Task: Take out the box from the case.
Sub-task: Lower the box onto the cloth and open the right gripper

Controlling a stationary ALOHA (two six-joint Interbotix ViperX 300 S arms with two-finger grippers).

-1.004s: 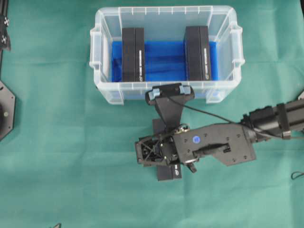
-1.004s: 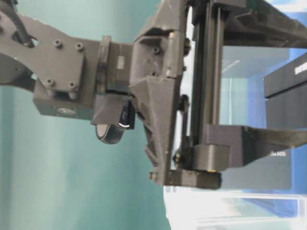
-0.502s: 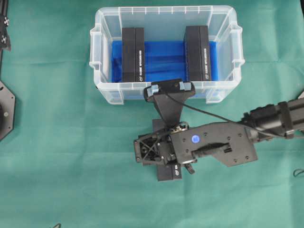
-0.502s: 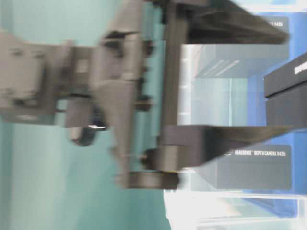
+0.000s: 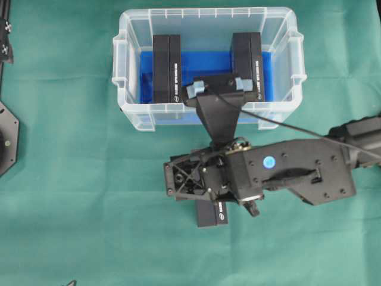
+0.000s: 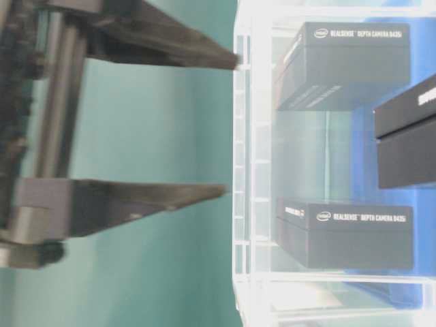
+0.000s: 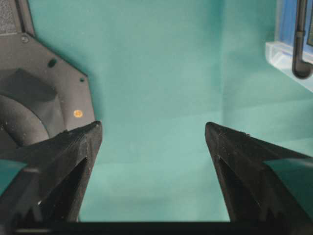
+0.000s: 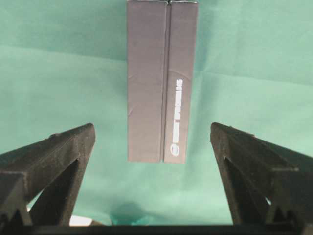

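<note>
The case (image 5: 122, 77) is a clear plastic bin with blue lining at the back of the green cloth. Two black boxes stand in it, one left (image 5: 166, 68) and one right (image 5: 250, 50). A third black box (image 5: 212, 214) lies flat on the cloth in front of the case, partly under my right arm (image 5: 286, 173). In the right wrist view this box (image 8: 162, 81) lies below and ahead of my right gripper (image 8: 151, 132), which is open and holds nothing. At table level its fingers (image 6: 157, 197) hang apart outside the case wall (image 6: 245, 170). My left gripper (image 7: 152, 127) is open over bare cloth.
The right arm's wrist camera (image 5: 220, 89) hangs over the case's front wall. The left arm's base (image 5: 6, 137) sits at the left edge and shows again (image 7: 34, 93) in the left wrist view, where a corner of the case (image 7: 288, 54) is at top right.
My right gripper has lifted away from the box lying on the cloth, jaws still open, and its wrist camera now overhangs the case. The box on the cloth and the left gripper stayed put.
</note>
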